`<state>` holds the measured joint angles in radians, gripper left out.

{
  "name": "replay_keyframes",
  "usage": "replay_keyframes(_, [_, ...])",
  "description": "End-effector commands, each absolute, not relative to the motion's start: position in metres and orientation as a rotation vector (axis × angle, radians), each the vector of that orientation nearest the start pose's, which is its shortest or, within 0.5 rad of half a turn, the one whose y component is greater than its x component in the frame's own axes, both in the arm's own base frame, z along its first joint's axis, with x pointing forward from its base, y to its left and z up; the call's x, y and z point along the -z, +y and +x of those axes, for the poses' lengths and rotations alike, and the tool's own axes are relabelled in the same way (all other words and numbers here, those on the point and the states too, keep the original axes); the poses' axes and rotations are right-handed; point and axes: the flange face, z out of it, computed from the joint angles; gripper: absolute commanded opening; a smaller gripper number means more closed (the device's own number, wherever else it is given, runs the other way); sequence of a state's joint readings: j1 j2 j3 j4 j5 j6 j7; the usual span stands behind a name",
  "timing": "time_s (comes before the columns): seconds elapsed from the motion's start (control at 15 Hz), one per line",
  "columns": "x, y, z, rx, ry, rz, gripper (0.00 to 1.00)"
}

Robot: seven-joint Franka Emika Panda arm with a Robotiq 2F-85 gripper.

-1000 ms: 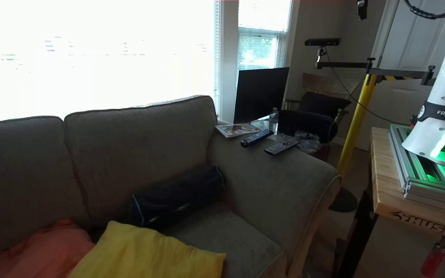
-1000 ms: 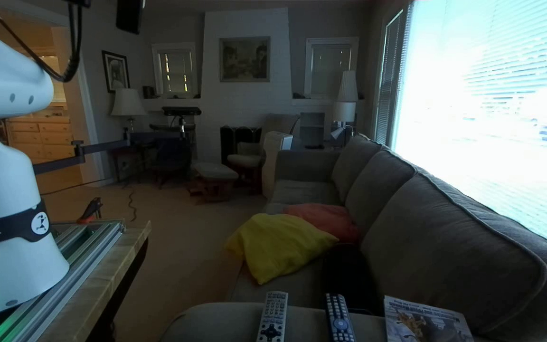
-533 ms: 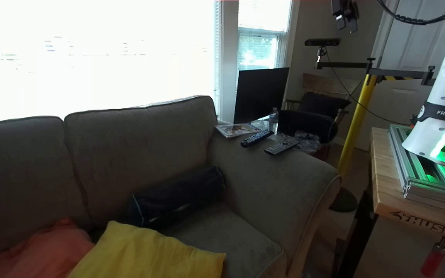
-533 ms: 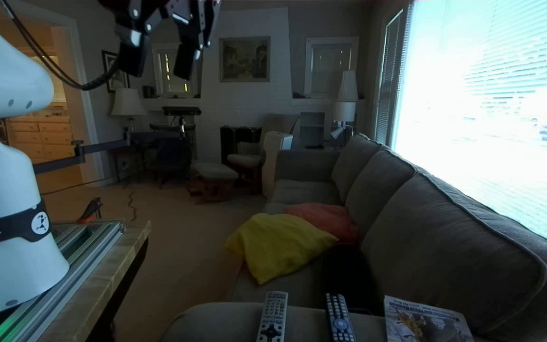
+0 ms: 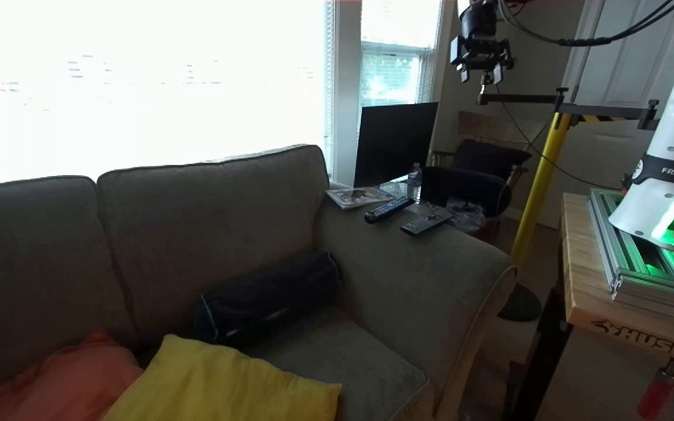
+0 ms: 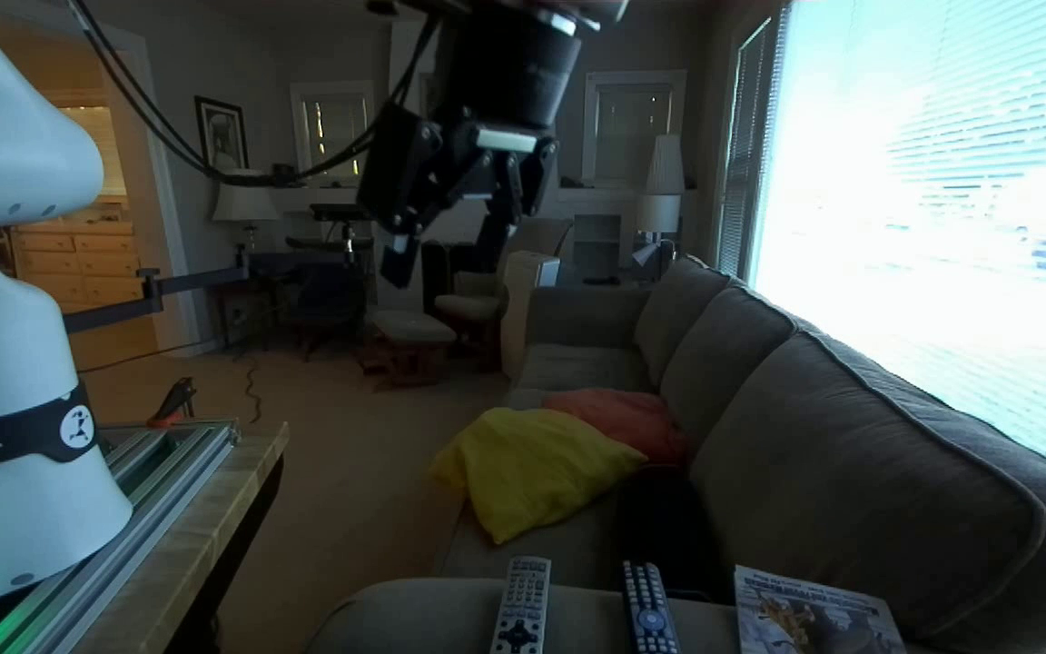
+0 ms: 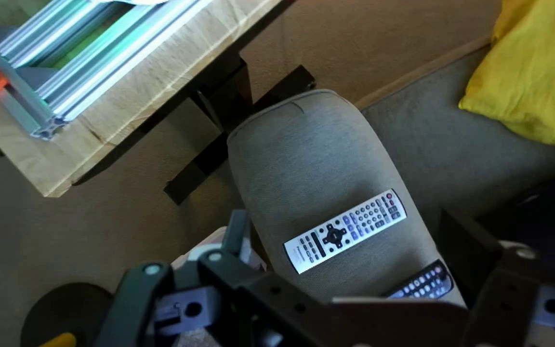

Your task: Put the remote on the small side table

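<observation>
The remote, slim and grey with a light face, lies on the sofa arm (image 5: 460,257) in both exterior views (image 5: 426,222) (image 6: 521,607). In the wrist view it shows whole (image 7: 362,225), lying slanted between the finger lines. My gripper is open and empty, fingers pointing down, high above the sofa arm in both exterior views (image 5: 481,76) (image 6: 445,252). In the wrist view its fingers (image 7: 350,233) stand wide apart, with the remote well below them. The small side table is mostly hidden behind the sofa arm, and its top cannot be made out clearly.
A black remote (image 5: 388,209) and a magazine (image 5: 357,196) lie beside the grey remote. A water bottle (image 5: 415,184), clear plastic (image 5: 464,214) and a dark monitor (image 5: 396,143) stand behind. A yellow stand (image 5: 539,175) and the robot's wooden bench (image 5: 583,275) are close by.
My gripper has come down from the top of the exterior views and moved across, away from the robot base toward the sofa arm. The remotes and magazine have not moved.
</observation>
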<state>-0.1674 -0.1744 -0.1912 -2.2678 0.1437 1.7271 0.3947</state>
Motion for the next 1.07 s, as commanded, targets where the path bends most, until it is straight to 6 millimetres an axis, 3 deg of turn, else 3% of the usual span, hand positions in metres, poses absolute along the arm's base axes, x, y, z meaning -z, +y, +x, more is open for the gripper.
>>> replay_keyframes(0.0, [-0.355,-0.143,0.446,-0.525,1.385,-2.544,1.0])
replay_keyframes(0.53, [-0.232,-0.127,0.476,-0.532,1.891,-2.176,1.0])
replay_keyframes(1.0, [-0.157,-0.101,0.476,-0.646,2.03,-1.978,1.0])
